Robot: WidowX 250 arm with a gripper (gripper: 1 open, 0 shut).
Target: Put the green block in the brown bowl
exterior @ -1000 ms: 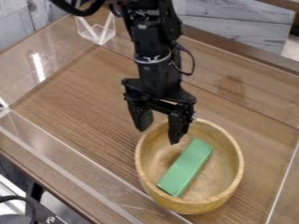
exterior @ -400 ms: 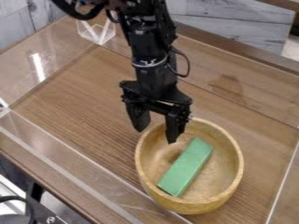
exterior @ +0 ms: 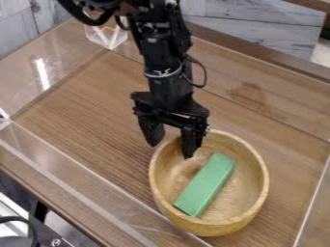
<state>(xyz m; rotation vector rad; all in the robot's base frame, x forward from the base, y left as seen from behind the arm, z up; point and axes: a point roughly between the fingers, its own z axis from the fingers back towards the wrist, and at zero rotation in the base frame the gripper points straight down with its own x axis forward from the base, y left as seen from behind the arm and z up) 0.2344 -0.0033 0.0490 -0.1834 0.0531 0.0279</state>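
Count first, working left to right: one clear bracket [exterior: 107,37] up at eleven o'clock, one black arm [exterior: 157,43] coming down from twelve, one gripper [exterior: 173,137] at the centre, one brown bowl [exterior: 165,178] at five o'clock, one green block [exterior: 206,185] inside it. All of it sits on one wooden table [exterior: 91,116] fenced by clear plastic walls [exterior: 39,69].

Gripper fingers [exterior: 191,142] are spread wide and grasping nothing, pointing steeply down. They hang over the bowl's rim at its eleven o'clock side, the fingertip on the right of the view dipping just inside the rim line, the one on the left of the view over the table just beside the bowl. Whether either tip touches the wood of the rim is hard to tell from this angle.

Green block lies flat on the bowl's floor, running from seven o'clock up toward one o'clock, apart from the fingers. Its lower end sits close to the bowl's near wall.

Now what's cut off: the arm's upper part runs out of the top edge, cables and all. The bowl's bottom rim nearly reaches the lower edge of the view. At bottom left, dark shapes under the table edge are too murky to name. The bracket at the back is half hidden behind the arm.

Open room: a broad stretch of bare table to the left of the arm, from nine o'clock round to seven, and another strip right of it, at two to three o'clock, up to the far wall.
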